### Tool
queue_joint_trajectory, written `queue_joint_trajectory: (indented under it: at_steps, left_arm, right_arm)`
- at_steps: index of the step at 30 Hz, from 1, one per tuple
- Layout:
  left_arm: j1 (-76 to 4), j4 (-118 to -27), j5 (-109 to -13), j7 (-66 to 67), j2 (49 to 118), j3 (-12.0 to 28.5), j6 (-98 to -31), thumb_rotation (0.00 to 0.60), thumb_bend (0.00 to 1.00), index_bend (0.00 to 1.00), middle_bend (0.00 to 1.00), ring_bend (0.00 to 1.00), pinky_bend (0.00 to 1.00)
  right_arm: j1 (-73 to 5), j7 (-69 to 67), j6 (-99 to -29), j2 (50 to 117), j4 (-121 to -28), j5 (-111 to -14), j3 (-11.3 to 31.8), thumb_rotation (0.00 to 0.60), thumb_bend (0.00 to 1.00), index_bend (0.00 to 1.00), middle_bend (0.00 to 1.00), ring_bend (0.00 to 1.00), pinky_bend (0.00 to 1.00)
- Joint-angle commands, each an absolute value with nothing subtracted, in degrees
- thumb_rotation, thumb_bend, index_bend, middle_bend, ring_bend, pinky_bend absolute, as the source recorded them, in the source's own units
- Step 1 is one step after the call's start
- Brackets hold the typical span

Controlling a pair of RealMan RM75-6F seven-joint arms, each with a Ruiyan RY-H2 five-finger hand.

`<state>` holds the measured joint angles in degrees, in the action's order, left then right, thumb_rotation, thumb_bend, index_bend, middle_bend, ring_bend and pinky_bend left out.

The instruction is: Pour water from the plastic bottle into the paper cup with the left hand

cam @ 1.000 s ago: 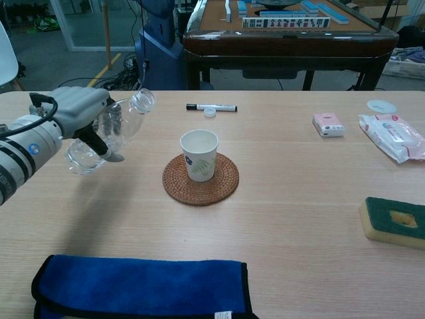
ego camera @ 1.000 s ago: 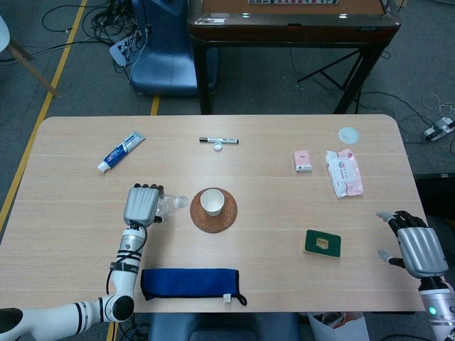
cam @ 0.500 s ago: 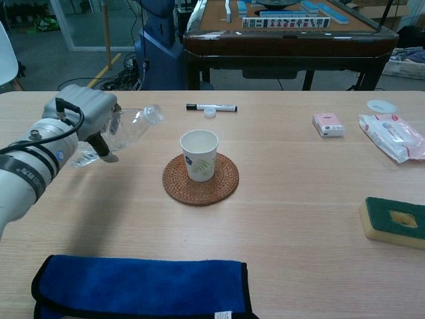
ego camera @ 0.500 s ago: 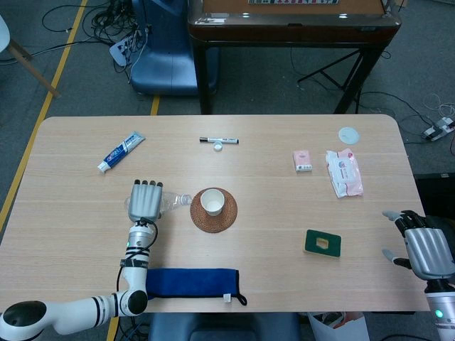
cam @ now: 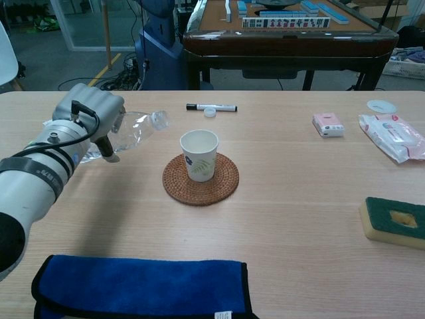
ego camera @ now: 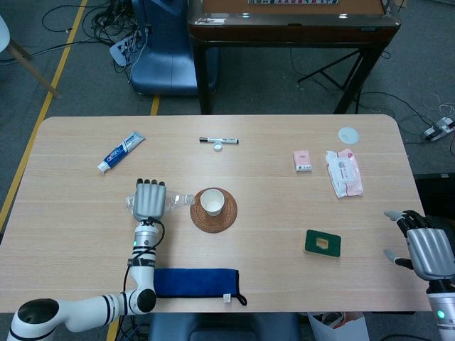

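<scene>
**Bottle tipped toward the cup**

Left of the paper cup (cam: 198,154), the left hand (cam: 89,113) grips the plastic bottle (cam: 136,128) — lowered and laid nearly level since 1 second ago, mouth closer to the rim, so pouring looks imminent. The cup, on its woven coaster (cam: 200,178), appears empty. The right hand (ego camera: 424,246) hangs spread, holding nothing.

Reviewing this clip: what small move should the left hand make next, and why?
Probably carry the plastic bottle a little toward the paper cup. The left hand holds it tilted nearly level, but its open neck is short of the cup's rim, so tipping now would likely spill.
</scene>
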<state>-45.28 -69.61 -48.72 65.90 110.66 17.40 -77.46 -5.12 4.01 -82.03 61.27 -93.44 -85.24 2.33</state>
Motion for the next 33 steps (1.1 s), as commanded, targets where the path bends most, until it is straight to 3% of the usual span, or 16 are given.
queue_joint_trajectory:
  at_steps: [1, 33]
  left_arm:
    - [-46.1, -68.2, -47.6, 67.7, 111.9, 18.2, -77.8, 0.6, 0.02, 0.75, 0.87, 0.52, 0.37]
    - [-49.6, -62.4, -45.7, 73.2, 115.3, 19.2, -77.2, 0.6, 0.02, 0.76, 0.88, 0.52, 0.37]
  right_arm:
    - [-5.2, 3.8, -81.9, 61.1, -93.4, -85.3, 2.3, 0.6, 0.01, 0.27, 0.33, 0.22, 0.33]
    - [-4.9, 2.5, -82.5, 60.7, -93.3, -85.4, 2.7, 0.6, 0.01, 0.27, 0.33, 0.22, 0.33]
